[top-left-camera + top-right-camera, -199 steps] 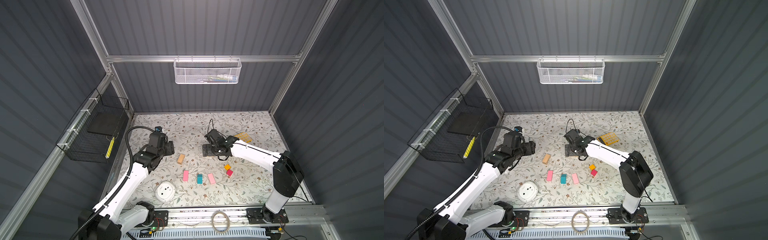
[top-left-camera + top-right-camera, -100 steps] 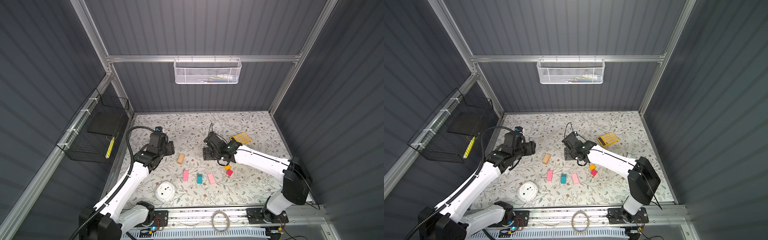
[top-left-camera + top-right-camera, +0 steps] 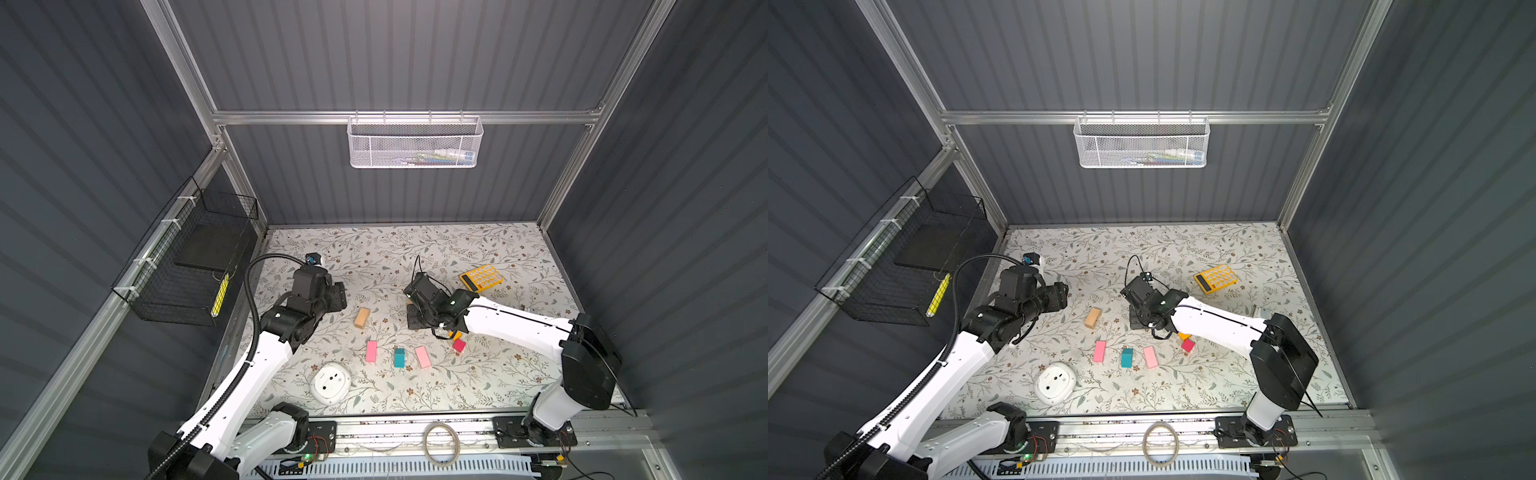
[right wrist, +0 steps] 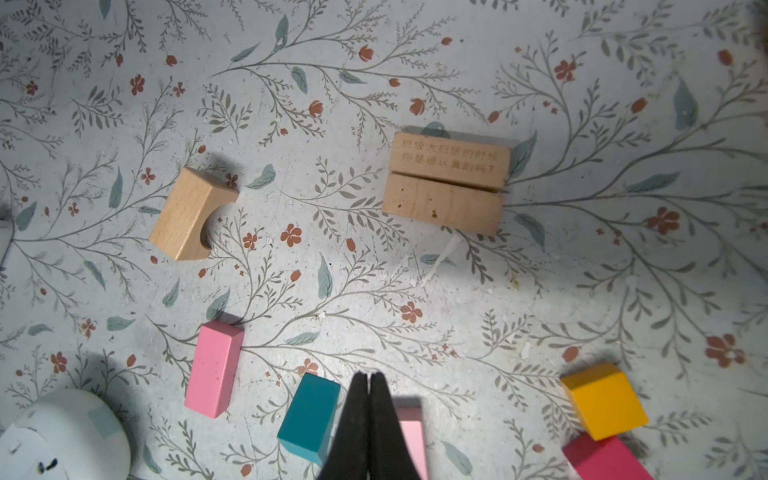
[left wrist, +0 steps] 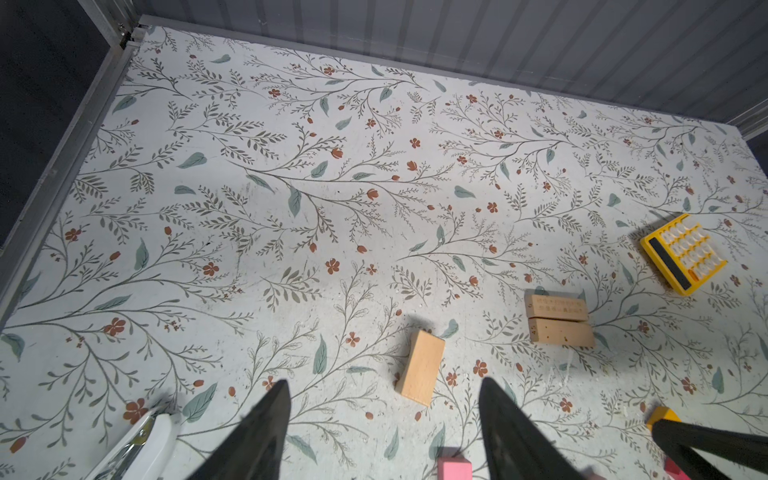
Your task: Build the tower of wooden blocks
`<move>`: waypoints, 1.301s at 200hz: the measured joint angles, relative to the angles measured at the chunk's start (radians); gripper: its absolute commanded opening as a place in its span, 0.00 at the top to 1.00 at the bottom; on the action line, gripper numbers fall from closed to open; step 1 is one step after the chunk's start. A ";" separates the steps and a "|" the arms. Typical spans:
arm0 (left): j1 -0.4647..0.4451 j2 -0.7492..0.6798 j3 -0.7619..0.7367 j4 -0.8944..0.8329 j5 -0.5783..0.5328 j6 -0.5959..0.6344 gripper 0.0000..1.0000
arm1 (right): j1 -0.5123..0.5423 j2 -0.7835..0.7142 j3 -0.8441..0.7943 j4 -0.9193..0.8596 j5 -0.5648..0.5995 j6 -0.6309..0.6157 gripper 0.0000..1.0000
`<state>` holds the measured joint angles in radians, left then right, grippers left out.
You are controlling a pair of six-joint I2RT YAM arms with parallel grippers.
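Your right gripper (image 4: 369, 376) is pinched fully together on nothing, its tips showing between the teal block (image 4: 307, 415) and a pink slab (image 4: 415, 440). Your left gripper (image 5: 384, 380) stands partly spread and empty near the lone tan block (image 5: 420, 368). The wood blocks (image 3: 399, 357) lie loose mid-table (image 3: 478, 249), toward its front edge. Two tan bars (image 4: 446, 183) touch side by side.

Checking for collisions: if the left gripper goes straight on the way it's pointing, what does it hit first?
Probably the lone tan block, lying just ahead of the open left gripper, slightly off-centre. Depth is unclear, so the table may come first.
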<state>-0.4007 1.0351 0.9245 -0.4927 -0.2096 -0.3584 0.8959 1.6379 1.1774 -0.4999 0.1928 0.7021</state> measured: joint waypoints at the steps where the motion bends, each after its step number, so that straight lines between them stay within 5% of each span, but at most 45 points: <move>1: 0.000 0.000 0.000 0.000 0.000 -0.001 0.28 | 0.000 0.000 -0.001 0.000 0.000 0.000 1.00; 73: 0.000 0.150 0.034 0.014 0.048 -0.050 0.32 | -0.013 -0.002 -0.071 0.050 0.007 -0.012 1.00; 260: 0.000 0.102 0.002 0.052 0.071 -0.099 0.30 | -0.115 0.117 -0.193 0.277 -0.074 -0.034 1.00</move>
<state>-0.4007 1.1374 0.9260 -0.4404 -0.1387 -0.4576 0.7811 1.7546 0.9840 -0.2230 0.1184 0.6682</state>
